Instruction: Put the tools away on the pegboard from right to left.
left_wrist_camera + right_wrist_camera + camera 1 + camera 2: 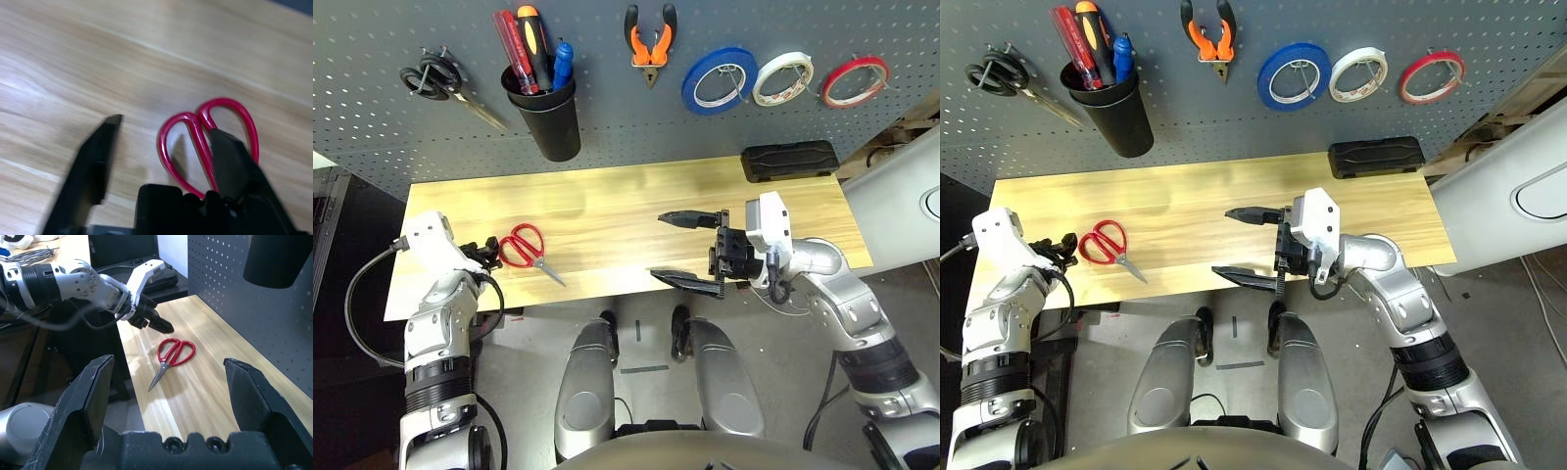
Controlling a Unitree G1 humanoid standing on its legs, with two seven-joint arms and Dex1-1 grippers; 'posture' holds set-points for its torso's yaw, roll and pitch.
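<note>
Red-handled scissors (524,250) lie flat on the table's left part, blades pointing toward the front edge. My left gripper (491,252) is right at their handle loops, open; in the left wrist view one finger (98,156) stands beside the loops (205,137) and the other in front of one of them. My right gripper (685,250) hovers open and holds nothing over the table's middle front, facing the scissors (173,355). On the pegboard (607,147) hang a red tape ring (854,80) and orange-handled pliers (651,39), and a red-handled screwdriver (514,49) stands in the black cup (548,117).
Black-handled scissors (435,78) hang at the pegboard's left. Blue (720,80) and white (783,78) tape rolls hang between the pliers and the red ring. A black case (790,160) lies at the table's back right. More screwdrivers share the cup.
</note>
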